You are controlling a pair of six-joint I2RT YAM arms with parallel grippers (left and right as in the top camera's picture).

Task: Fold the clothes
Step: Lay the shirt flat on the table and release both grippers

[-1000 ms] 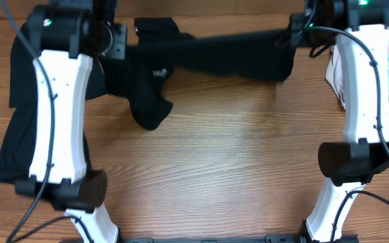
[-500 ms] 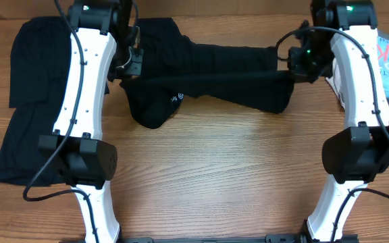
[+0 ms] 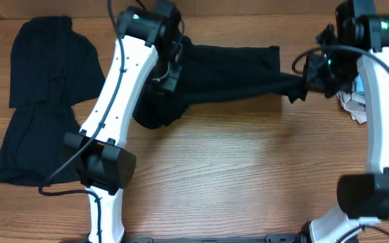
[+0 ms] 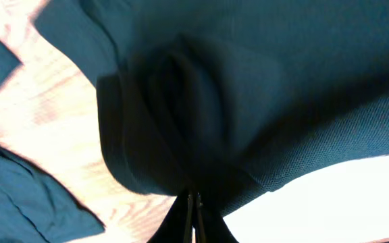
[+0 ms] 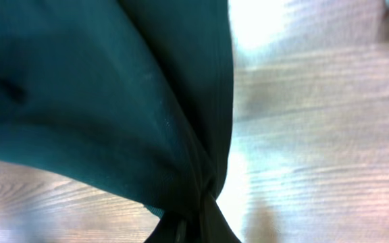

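Wood-grain counter (image 3: 235, 169) carries the work, and the black garment (image 3: 228, 64) lies stretched across its far side between the two arms. The left end effector (image 3: 169, 73) is clamped tight on a bunched fold at the garment's left end, where a lump of cloth sags onto the wood. The right end effector (image 3: 294, 90) is likewise pinched closed on the garment's drawn-out right corner. Compared with a second ago, the left arm has swung inward and now leaves the second black garment (image 3: 42, 101) at the left edge uncovered. The right arm has moved outward, hiding most of the pale pile (image 3: 352, 104). The small white logo seen half a second ago no longer shows.
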